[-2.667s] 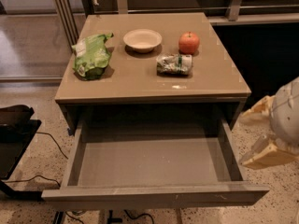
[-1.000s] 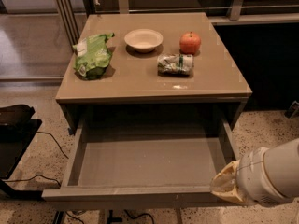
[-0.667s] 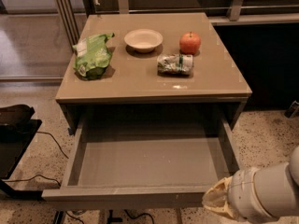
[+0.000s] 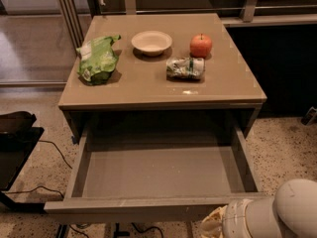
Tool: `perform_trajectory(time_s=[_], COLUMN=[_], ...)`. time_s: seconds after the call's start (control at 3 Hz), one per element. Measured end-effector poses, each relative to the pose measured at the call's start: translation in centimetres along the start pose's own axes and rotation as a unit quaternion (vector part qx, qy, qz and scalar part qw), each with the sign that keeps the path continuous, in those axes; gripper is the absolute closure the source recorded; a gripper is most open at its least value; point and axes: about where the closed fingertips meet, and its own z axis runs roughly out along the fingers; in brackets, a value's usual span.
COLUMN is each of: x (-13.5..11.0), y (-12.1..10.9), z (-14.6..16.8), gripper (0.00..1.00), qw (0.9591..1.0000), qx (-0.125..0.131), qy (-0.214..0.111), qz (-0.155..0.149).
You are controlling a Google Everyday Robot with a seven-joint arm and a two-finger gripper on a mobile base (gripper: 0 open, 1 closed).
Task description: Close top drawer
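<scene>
The top drawer (image 4: 148,207) is pulled far out of the grey-brown cabinet, and its bare floor (image 4: 163,170) holds nothing. Its flat front runs along the bottom of the view. My gripper (image 4: 214,225) is at the bottom right, just in front of the right part of the drawer front and low against it. The white rounded arm (image 4: 285,212) is behind it to the right. The lower drawers are hidden under the open one.
On the cabinet top (image 4: 233,90) lie a green chip bag (image 4: 99,58), a white bowl (image 4: 151,42), a red apple (image 4: 200,45) and a crushed can (image 4: 184,67). A black object (image 4: 15,133) with cables sits on the floor at left. A railing stands behind.
The arm has moved from beside the drawer's right side down and left, to in front of the drawer front's right end. The drawer has not moved.
</scene>
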Motion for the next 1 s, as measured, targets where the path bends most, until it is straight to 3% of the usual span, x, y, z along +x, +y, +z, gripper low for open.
perform_trajectory(time_s=[0.33,1.0], x=[0.07,-0.47], y=[-0.09,-0.55], z=[0.31,-0.11], gripper=[0.85,0.39], qw=[1.0000,0.9998], qx=[0.004,0.016], qy=[0.001,0.000], qz=[-0.003,-0.009])
